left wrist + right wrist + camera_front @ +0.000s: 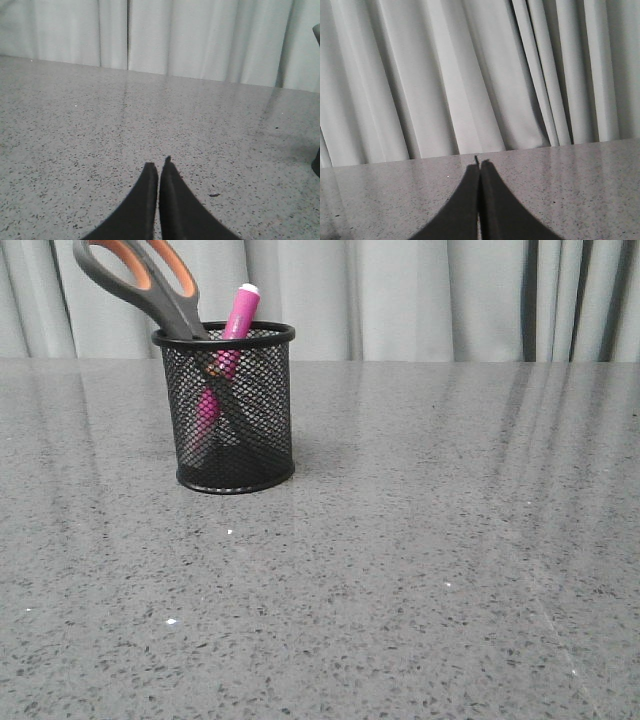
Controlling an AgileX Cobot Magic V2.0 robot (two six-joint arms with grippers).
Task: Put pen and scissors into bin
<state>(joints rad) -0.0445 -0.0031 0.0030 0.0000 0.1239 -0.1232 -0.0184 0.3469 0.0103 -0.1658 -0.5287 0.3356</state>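
Observation:
The bin (pixel 236 410), a black wire-mesh cup, stands upright on the grey table at the left of the front view. The magenta pen (pixel 238 320) leans inside it, white tip above the rim. The scissors (pixel 145 278) stand in the bin too, blades down, grey and orange handles sticking out to the upper left. Neither gripper shows in the front view. My left gripper (pixel 158 167) is shut on nothing over bare tabletop. My right gripper (pixel 480 165) is also shut and empty, facing the curtain.
A pale grey curtain (pixel 420 295) hangs behind the table's far edge. The speckled grey tabletop (pixel 420 560) spreads to the right of and in front of the bin. A dark edge (pixel 316 165) shows at the side of the left wrist view.

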